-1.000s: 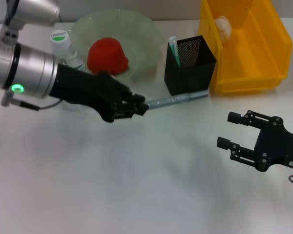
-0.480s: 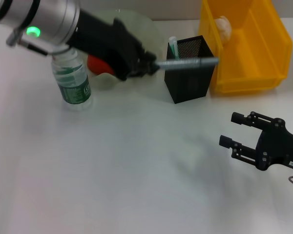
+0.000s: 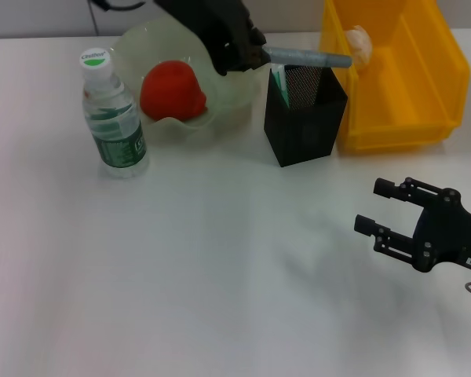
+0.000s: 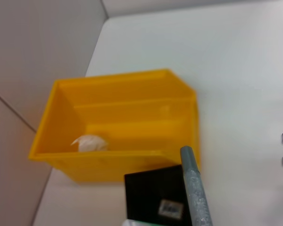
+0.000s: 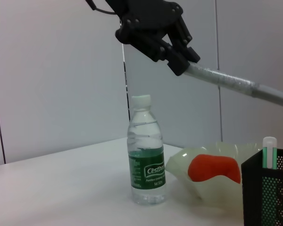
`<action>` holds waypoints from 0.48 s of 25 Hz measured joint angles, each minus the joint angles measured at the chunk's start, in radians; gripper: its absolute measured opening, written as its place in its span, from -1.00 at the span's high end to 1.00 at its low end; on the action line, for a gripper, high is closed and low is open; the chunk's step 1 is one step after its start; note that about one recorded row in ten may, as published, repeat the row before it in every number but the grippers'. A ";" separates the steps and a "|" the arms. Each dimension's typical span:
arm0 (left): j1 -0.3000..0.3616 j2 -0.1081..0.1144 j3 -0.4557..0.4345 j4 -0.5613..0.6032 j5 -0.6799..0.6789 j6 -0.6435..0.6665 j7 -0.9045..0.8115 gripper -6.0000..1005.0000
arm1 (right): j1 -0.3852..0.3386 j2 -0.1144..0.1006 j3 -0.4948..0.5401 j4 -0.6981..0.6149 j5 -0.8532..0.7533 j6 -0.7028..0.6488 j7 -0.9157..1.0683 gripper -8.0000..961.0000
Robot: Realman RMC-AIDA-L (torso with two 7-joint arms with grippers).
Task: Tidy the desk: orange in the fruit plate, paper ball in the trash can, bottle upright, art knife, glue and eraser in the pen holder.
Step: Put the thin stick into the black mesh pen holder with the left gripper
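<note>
Most of the tidying looks done. The orange (image 3: 173,90) sits in the plate (image 3: 235,59) at upper centre of the head view, the bottle (image 3: 114,118) stands upright at upper left, and the paper ball (image 3: 359,41) lies in the yellow bin (image 3: 439,86) at upper right. The holder (image 3: 306,114), just left of the bin, already has 1 green-and-white stick (image 3: 279,78) in it, probably the glue. No eraser shows anywhere, so whether it is stowed cannot be told.

The left gripper (image 3: 247,53), at top centre, is clamped on the knife (image 3: 310,56), which slants down above the holder, its free end toward the bin. It needs tipping down and dropping in.

The right gripper (image 3: 377,208) hangs idle at lower right, fingers spread, holding nothing.
</note>
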 joint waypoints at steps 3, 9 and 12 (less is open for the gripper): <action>-0.031 0.000 0.055 -0.009 0.052 -0.017 -0.022 0.66 | 0.000 0.000 0.002 0.000 0.000 0.000 0.000 -0.36; -0.063 0.000 0.124 -0.053 0.105 -0.054 -0.039 0.66 | -0.002 0.001 0.009 0.000 0.000 0.000 -0.004 -0.36; -0.079 0.000 0.249 -0.075 0.186 -0.110 -0.058 0.66 | -0.003 0.001 0.012 0.000 0.000 0.000 -0.003 -0.36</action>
